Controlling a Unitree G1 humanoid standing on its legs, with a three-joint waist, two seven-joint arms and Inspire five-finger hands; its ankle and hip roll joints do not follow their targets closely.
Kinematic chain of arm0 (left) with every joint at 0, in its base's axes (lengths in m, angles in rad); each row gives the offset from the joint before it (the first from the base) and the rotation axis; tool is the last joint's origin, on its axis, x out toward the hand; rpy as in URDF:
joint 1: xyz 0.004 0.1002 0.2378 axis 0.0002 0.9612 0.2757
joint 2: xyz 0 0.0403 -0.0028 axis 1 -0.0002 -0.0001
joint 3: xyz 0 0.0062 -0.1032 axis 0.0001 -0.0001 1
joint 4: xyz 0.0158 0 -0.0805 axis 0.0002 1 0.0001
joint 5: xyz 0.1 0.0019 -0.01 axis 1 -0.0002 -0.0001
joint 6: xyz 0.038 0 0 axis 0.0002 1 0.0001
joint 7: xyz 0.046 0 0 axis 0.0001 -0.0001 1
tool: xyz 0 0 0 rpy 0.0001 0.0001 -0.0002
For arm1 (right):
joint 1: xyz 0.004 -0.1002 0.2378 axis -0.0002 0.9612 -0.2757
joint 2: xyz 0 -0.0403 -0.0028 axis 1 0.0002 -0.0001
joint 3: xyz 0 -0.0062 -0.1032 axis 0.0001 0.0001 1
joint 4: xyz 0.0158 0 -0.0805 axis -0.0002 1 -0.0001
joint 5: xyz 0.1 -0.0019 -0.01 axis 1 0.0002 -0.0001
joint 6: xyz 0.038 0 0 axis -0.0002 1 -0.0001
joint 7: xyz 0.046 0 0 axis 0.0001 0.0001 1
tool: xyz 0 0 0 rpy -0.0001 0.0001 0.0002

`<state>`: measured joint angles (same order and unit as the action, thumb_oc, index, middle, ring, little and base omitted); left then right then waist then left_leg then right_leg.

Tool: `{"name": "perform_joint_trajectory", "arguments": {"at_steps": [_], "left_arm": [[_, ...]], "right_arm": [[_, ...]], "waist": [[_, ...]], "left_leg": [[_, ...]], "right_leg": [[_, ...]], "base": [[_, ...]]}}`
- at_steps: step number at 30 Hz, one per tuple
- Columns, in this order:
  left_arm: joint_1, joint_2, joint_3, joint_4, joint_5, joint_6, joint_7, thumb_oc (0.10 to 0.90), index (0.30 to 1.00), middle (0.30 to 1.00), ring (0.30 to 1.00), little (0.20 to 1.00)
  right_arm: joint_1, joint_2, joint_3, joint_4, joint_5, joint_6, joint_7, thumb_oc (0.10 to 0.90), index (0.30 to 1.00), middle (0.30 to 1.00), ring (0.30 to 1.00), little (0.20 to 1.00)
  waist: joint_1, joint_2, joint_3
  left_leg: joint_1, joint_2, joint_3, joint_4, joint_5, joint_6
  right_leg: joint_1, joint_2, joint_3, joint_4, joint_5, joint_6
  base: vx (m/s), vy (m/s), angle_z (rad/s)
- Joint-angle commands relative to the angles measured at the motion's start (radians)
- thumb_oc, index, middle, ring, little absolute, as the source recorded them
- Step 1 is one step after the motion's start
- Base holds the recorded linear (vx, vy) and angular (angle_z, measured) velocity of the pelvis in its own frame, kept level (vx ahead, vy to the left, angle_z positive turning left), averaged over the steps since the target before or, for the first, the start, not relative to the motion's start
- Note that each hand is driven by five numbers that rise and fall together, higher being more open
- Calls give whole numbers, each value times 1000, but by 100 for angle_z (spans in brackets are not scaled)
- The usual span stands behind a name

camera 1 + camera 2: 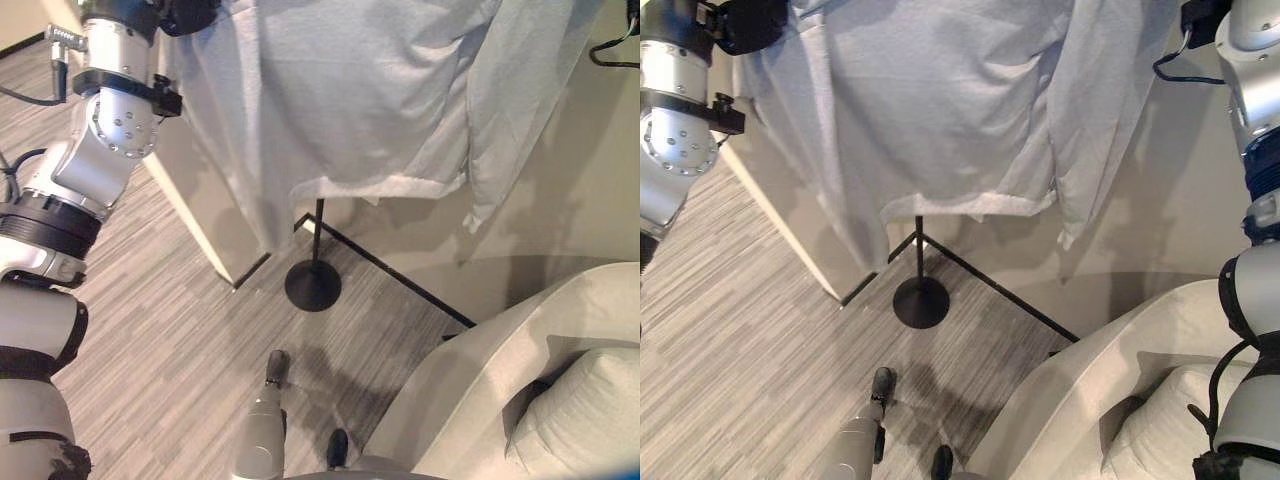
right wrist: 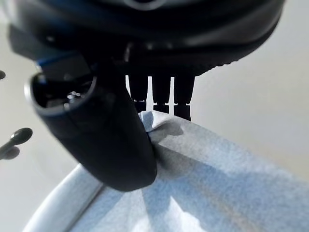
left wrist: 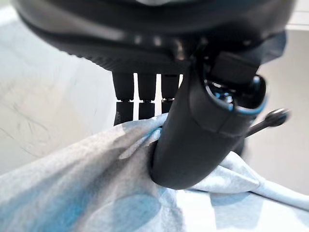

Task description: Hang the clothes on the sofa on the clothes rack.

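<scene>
- My left hand (image 3: 193, 140) has its thumb pressed down against the fingers with a fold of the pale grey shirt (image 1: 350, 100) pinched between them; I read that as a grip on one shoulder edge.
- My right hand (image 2: 111, 140) does the same on the other side, thumb clamping a bunched corner of the cloth against its fingers.
- Both hands are raised high and well apart, which keeps the shirt spread flat and hanging free, its hem and a sleeve dangling clear of the floor (image 1: 170, 330).
- The shirt hangs directly in front of the clothes rack (image 1: 313, 280), whose thin pole and round base show beneath the hem.
- Part of my right arm shows near the upper right.
- The sofa (image 1: 560, 380) sits low on my right, well apart from the shirt.
- I judge the garment still needs settling onto the rack.
</scene>
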<state>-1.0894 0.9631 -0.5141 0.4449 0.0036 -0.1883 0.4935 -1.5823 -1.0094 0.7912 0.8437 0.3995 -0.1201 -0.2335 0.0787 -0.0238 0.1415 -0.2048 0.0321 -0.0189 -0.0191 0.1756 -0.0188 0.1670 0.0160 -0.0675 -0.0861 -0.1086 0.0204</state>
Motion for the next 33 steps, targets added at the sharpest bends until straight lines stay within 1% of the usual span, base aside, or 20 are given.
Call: {"name": "perform_joint_trajectory", "arguments": {"at_steps": [1, 2, 3, 5, 6, 7, 11, 14, 16, 17, 18, 19, 20, 21, 23, 26, 28, 29, 30, 33], "left_arm": [[4, 73, 220, 45, -20, 19, 88, 400, 300, 300, 300, 300], [11, 74, 225, 41, -19, 20, 87, 400, 300, 300, 300, 300], [25, 76, 246, 31, -18, 19, 90, 400, 300, 300, 300, 300], [47, 83, 266, 19, -17, 19, 88, 400, 300, 300, 300, 300], [38, 91, 256, 26, -13, 22, 84, 400, 300, 300, 300, 300], [36, 91, 256, 28, -13, 22, 84, 400, 300, 300, 300, 300], [55, 98, 262, 8, -8, 23, 69, 400, 300, 300, 300, 300], [94, 100, 287, -29, -3, 20, 65, 400, 300, 300, 300, 300], [158, 84, 332, -76, 4, 16, 60, 400, 300, 300, 300, 300], [196, 69, 359, -98, 10, 17, 59, 400, 300, 300, 300, 300], [291, 51, 415, -138, 40, 22, 44, 400, 300, 300, 300, 300], [295, 53, 416, -143, 41, 23, 43, 400, 300, 300, 300, 300], [314, 28, 444, -158, 40, 26, 48, 400, 300, 300, 300, 300], [362, -3, 470, -192, 49, 27, 46, 400, 300, 300, 300, 300], [451, -54, 526, -223, 60, 24, 30, 400, 300, 300, 300, 300], [588, -127, 581, -278, 61, 25, 14, 400, 300, 300, 300, 300], [643, -170, 598, -283, 57, 27, 2, 400, 300, 300, 300, 300], [708, -208, 610, -294, 50, 30, -12, 400, 300, 300, 300, 300], [709, -208, 610, -295, 50, 30, -12, 400, 300, 300, 300, 300], [780, -261, 622, -272, 37, 33, -21, 400, 300, 300, 300, 300]], "right_arm": [[-99, -111, -38, 54, 20, -35, -53, 400, 300, 300, 300, 300], [-97, -110, -39, 52, 20, -35, -53, 400, 300, 300, 300, 300], [-85, -105, -49, 21, 23, -37, -42, 400, 300, 300, 300, 300], [-61, -113, -58, -7, 6, -34, -37, 400, 300, 300, 300, 300], [-59, -117, -48, -8, -18, -27, -35, 400, 300, 300, 300, 300], [-61, -117, -47, -8, -18, -26, -35, 400, 300, 300, 300, 300], [-58, -118, -22, 13, -72, -12, -24, 400, 300, 300, 300, 300], [-27, -118, -38, 10, -88, 2, -15, 400, 300, 300, 300, 300], [25, -123, -71, -24, -106, 13, -15, 400, 300, 300, 300, 300], [68, -125, -101, -53, -112, 15, -21, 400, 300, 300, 300, 300], [195, -156, -189, -96, -137, 21, -20, 400, 300, 300, 300, 300], [207, -155, -201, -102, -139, 22, -21, 400, 300, 300, 300, 300], [254, -134, -237, -142, -131, 16, -23, 400, 300, 300, 300, 300], [336, -123, -302, -202, -136, 18, -28, 400, 300, 300, 300, 300], [450, -109, -382, -265, -134, 8, -26, 400, 300, 300, 300, 300], [668, -38, -535, -410, -140, 2, -23, 400, 300, 300, 300, 300], [757, 12, -591, -460, -138, -4, -16, 400, 300, 300, 300, 300], [847, 66, -641, -508, -139, -6, -9, 400, 300, 300, 300, 300], [850, 67, -643, -510, -140, -5, -9, 400, 300, 300, 300, 300], [943, 174, -683, -551, -123, -16, 1, 400, 300, 300, 300, 300]], "waist": [[28, -109, -104], [29, -109, -106], [27, -109, -116], [25, -110, -121], [24, -105, -119], [25, -105, -118], [21, -92, -82], [25, -83, -66], [10, -67, -51], [-2, -63, -37], [-21, -65, -33], [-21, -69, -34], [-22, -70, -28], [-23, -80, -28], [-29, -72, -34], [-33, -71, -51], [-34, -68, -51], [-31, -67, -53], [-30, -68, -54], [-26, -64, -53]], "left_leg": [[102, -59, 27, -68, -109, -81], [103, -60, 30, -68, -110, -80], [115, -67, 50, -68, -123, -74], [136, -73, 72, -68, -141, -67], [154, -76, 86, -68, -159, -58], [155, -76, 87, -68, -159, -57], [189, -71, 105, -68, -176, -39], [200, -46, 126, -68, -190, -47], [205, -27, 129, -68, -194, -52], [214, -23, 133, -68, -197, -53], [230, -31, 128, -68, -211, -53], [228, -33, 128, -68, -207, -53], [228, -32, 131, -68, -204, -54], [230, -31, 134, -68, -208, -55], [236, -27, 139, -68, -214, -53], [249, -23, 137, -68, -224, -52], [254, -21, 135, -68, -228, -51], [260, -18, 131, -68, -232, -51], [260, -18, 131, -68, -232, -51], [265, -15, 130, -68, -234, -51]], "right_leg": [[25, -71, -50, -1, 17, 115], [25, -73, -48, -1, 16, 116], [32, -90, -59, -1, 25, 135], [28, -115, -70, 31, 47, 151], [8, -142, -89, 113, 69, 166], [4, -143, -87, 122, 65, 167], [-77, -197, -111, 308, 157, 191], [-113, -248, -196, 262, 171, 181], [-162, -242, -211, 195, 167, 174], [-201, -221, -202, 147, 167, 172], [-167, -188, -154, 43, 150, 183], [-166, -189, -154, 37, 157, 183], [-159, -187, -149, 28, 162, 176], [-151, -184, -142, 9, 182, 181], [-144, -178, -139, -1, 169, 177], [-124, -170, -145, -1, 151, 166], [-116, -166, -149, -1, 140, 161], [-108, -162, -150, -1, 130, 157], [-108, -162, -150, -1, 130, 157], [-99, -157, -150, -1, 120, 151]], "base": [[132, 107, 10], [166, 165, 13], [150, 155, -4], [149, 193, -7], [73, 142, -11], [50, 149, -7], [5, 77, -2], [14, -32, -31], [9, -51, -45], [65, -55, -10], [50, -42, -5], [56, -51, 5], [-2, -66, 59], [27, -85, 51], [63, -84, 4], [67, -81, -14], [62, -78, -2], [54, -58, -2], [55, -58, 0], [48, -34, 1]]}}
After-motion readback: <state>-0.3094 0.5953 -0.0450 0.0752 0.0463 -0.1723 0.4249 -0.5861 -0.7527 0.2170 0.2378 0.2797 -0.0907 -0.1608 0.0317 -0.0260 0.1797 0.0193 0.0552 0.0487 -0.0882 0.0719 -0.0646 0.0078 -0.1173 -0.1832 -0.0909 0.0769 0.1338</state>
